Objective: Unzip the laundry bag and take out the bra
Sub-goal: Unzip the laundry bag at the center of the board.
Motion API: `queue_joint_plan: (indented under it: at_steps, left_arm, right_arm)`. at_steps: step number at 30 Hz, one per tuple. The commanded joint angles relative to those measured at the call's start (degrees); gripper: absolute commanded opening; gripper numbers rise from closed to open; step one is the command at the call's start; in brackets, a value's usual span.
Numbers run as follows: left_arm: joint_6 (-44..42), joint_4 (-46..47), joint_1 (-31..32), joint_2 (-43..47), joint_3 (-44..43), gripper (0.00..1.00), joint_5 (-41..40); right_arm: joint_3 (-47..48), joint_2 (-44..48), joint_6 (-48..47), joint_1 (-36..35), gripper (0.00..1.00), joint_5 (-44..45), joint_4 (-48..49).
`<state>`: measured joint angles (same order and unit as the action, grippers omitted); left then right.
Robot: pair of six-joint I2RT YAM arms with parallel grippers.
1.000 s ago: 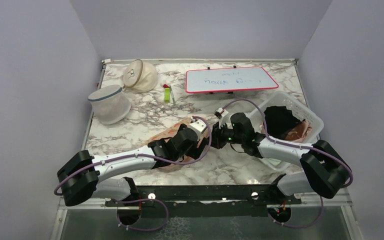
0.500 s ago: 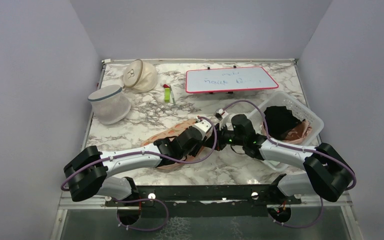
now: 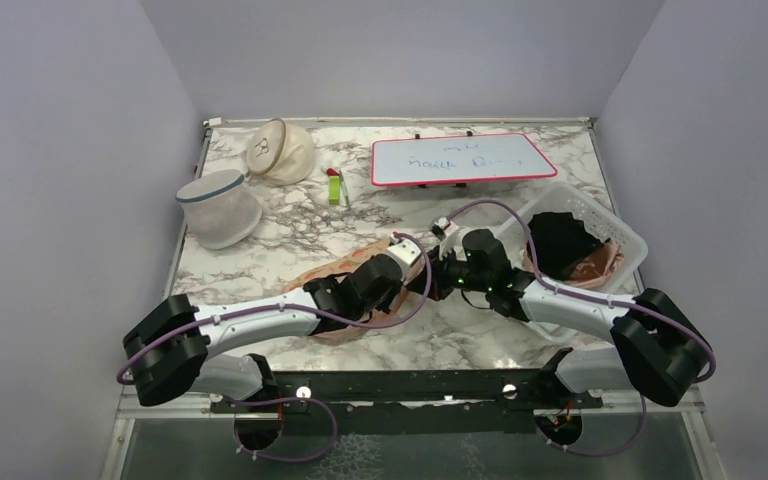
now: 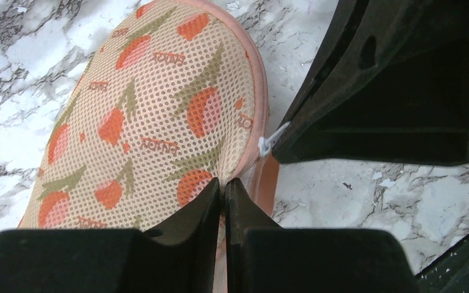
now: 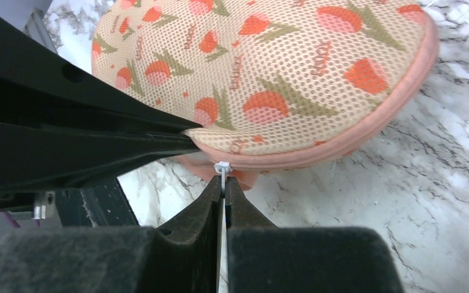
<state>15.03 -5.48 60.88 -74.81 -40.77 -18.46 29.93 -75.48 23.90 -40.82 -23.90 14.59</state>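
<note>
grey-lilac walls [image 3: 60, 150] close off three sides of a white marble desk [image 3: 290, 230]. far edge: red-framed whiteboard [image 3: 460, 160]. right side: white basket [image 3: 600, 212] with dark cloth inside. laundry bag [image 4: 152, 116] is near the desk's centre, its gripped end held up off the desk, between the two arms. left gripper [image 4: 223, 183] is closed tight, pinching the mesh edge of the bag. right gripper [image 5: 223, 183] is closed on the white zipper pull [image 5: 222, 166] at the bag's pink rim. the two grippers sit just beside each other.
</note>
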Motion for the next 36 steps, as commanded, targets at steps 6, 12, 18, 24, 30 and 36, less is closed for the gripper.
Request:
queue_joint_plan:
  at_steps: [6,12,18,24,30,36]
  left_arm:
    - [0.02,-3.18,0.03,10.92,5.32,0.0,-0.57]
    - [2.21,-4.23,0.03,14.68,7.13,0.0,-1.27]
    - [3.34,-3.94,0.03,14.11,6.72,0.0,-1.71]
    - [1.28,-0.39,0.03,9.7,4.25,0.33,0.13]
    - [-0.84,3.27,0.03,2.8,0.89,0.55,4.02]
    - [-2.75,5.01,0.03,-3.06,-3.15,0.58,4.71]
  right_arm:
    - [5.19,-1.81,-7.26,2.0,0.01,14.14,-6.08]
    - [9.92,-6.66,-9.7,6.8,0.01,11.5,-6.63]
    - [12.19,-8.47,-10.87,6.8,0.01,1.78,-7.02]
    - [7.2,-5.15,-7.48,6.64,0.01,-2.12,-4.42]
    - [2.98,-2.5,-7.66,5.93,0.01,-3.21,-3.61]
    - [-0.01,0.07,-6.9,5.33,0.01,-5.84,-1.7]
